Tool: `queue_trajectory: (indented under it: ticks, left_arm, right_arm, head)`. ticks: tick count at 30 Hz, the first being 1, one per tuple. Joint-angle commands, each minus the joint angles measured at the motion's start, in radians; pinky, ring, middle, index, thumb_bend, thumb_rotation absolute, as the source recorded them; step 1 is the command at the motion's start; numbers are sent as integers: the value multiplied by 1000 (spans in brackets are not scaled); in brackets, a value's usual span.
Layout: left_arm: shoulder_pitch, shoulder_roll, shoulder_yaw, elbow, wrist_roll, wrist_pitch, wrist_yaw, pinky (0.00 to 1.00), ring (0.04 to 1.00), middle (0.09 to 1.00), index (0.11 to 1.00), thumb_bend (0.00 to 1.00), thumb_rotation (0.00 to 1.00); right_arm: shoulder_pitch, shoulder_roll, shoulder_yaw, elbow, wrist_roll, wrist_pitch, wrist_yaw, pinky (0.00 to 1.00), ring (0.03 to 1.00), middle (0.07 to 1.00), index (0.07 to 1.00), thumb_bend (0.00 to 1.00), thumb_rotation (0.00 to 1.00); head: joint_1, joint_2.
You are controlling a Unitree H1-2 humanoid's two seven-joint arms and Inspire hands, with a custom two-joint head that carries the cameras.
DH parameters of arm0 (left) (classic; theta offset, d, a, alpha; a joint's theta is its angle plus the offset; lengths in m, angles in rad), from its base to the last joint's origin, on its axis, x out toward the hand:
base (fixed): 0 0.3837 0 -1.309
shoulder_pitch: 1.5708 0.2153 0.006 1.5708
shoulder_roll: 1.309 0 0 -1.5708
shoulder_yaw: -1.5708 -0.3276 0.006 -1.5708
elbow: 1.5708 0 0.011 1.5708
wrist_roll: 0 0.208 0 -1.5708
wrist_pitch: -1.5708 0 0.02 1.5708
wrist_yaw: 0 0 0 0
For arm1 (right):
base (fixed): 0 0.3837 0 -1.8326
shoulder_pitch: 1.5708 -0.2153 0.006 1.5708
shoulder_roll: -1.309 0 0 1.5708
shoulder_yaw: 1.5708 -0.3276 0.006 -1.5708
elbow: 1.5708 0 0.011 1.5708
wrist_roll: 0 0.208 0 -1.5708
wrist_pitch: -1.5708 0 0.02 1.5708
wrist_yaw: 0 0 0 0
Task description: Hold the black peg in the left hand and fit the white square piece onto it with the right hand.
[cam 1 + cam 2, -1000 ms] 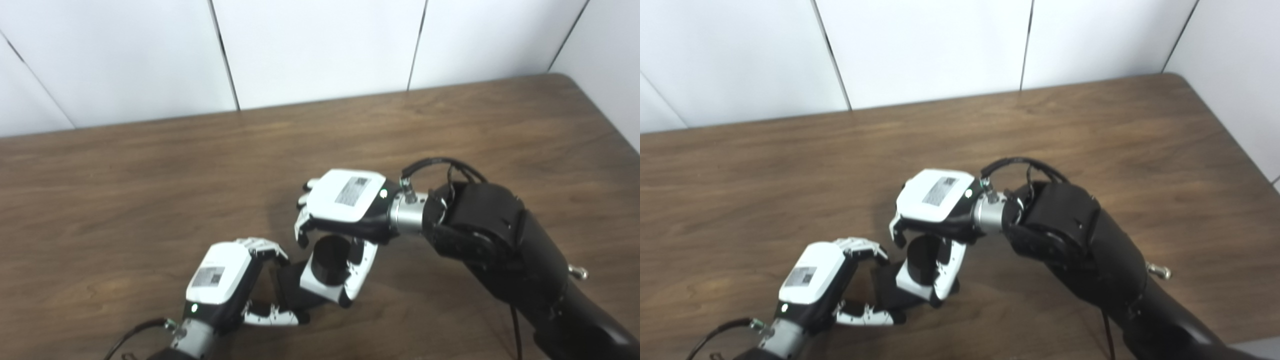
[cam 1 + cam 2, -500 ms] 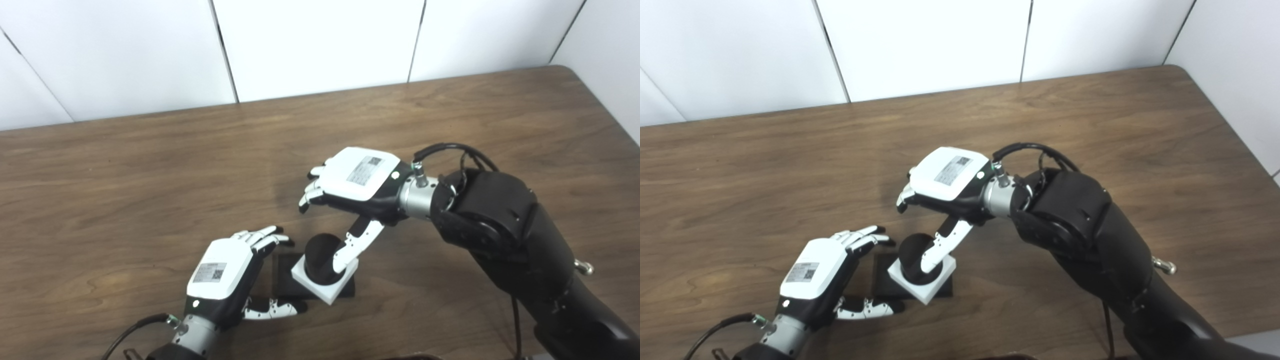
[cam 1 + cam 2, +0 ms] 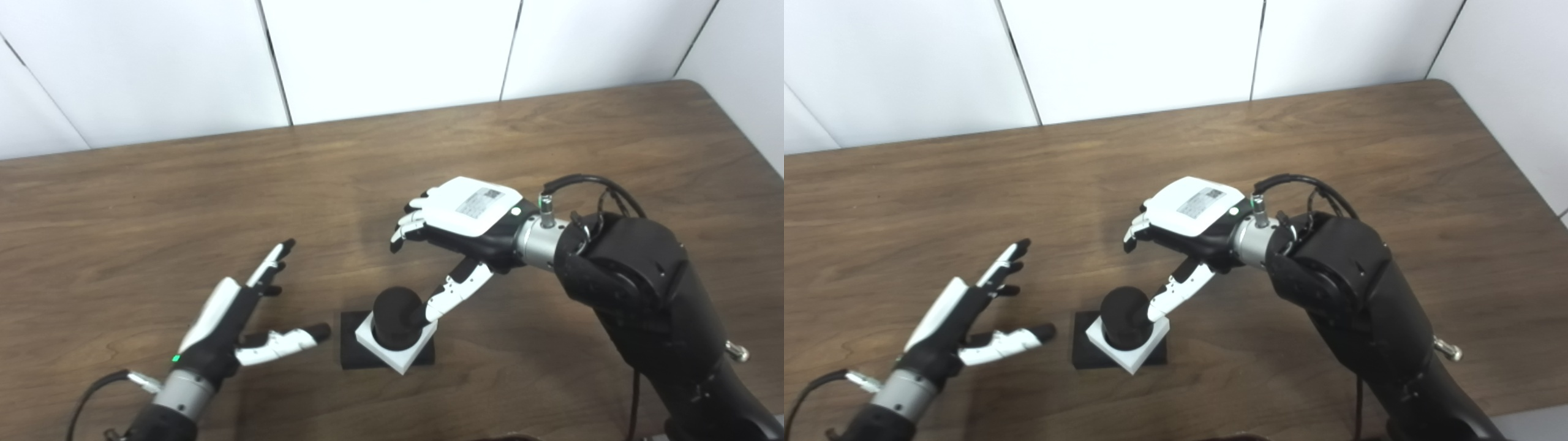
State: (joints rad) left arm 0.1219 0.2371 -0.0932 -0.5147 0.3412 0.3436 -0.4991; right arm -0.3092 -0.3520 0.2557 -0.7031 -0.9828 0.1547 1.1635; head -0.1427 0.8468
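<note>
The black peg (image 3: 397, 311) stands upright on its flat black base (image 3: 355, 358), low and a little left of centre on the brown wooden surface (image 3: 184, 202). The white square piece (image 3: 395, 346) sits around the peg, down at its foot on the base, turned a little askew so that one corner overhangs the base's near edge. My left hand (image 3: 229, 318) is at about nine o'clock from the peg, clear of it, fingers spread straight and apart, holding nothing; its thumb points toward the base but stops short of it. My right hand (image 3: 468, 223) hovers at about one o'clock from the peg, above it, palm down, fingers loosely curled and apart, gripping nothing. Its thumb reaches down toward the peg's side; I cannot tell whether the tip actually touches the peg.
</note>
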Motion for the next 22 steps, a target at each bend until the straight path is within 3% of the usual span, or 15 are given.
queue_trajectory:
  ticks: [1, 5, 9, 11, 12, 16, 19, 22]
  left_arm:
    - [-11, 15, 33, -49, -97, 43, -7, 938, 990, 999, 1000, 1000, 574]
    - [11, 5, 122, -39, -223, 23, 49, 996, 995, 998, 1000, 1000, 595]
    - [44, -24, 165, -9, -216, -44, 152, 880, 915, 952, 985, 988, 734]
    - [66, -69, 189, 21, -231, -100, 220, 836, 892, 937, 975, 902, 759]
    - [77, -98, 201, 39, -244, -132, 256, 830, 885, 923, 959, 813, 743]
    - [112, -151, 217, 107, -257, -278, 345, 877, 886, 903, 923, 610, 741]
    - [118, -152, 215, 143, -285, -321, 377, 943, 914, 917, 926, 639, 838]
    - [118, -144, 210, 165, -297, -319, 396, 976, 934, 937, 954, 658, 911]
  right_arm:
    - [-5, 4, -37, -4, 22, 30, -48, 974, 948, 875, 801, 804, 883]
    - [65, 22, -117, 34, 131, 63, -153, 933, 926, 870, 816, 771, 883]
    - [169, 68, -196, 70, 242, 110, -281, 904, 933, 900, 904, 748, 907]
    - [250, 116, -239, 93, 309, 113, -384, 865, 946, 922, 938, 704, 893]
    - [289, 142, -258, 106, 343, 100, -440, 847, 945, 932, 940, 665, 907]
    - [419, 259, -312, 157, 473, 25, -666, 820, 901, 902, 875, 514, 887]
    - [475, 343, -349, 188, 632, 24, -771, 779, 860, 891, 866, 453, 901]
    - [502, 346, -353, 204, 773, 65, -819, 825, 902, 926, 905, 406, 988]
  head:
    - [0, 1]
    - [4, -6]
    - [2, -12]
    - [2, -12]
    - [5, -10]
    - [4, -15]
    - [3, -15]
    - [-10, -20]
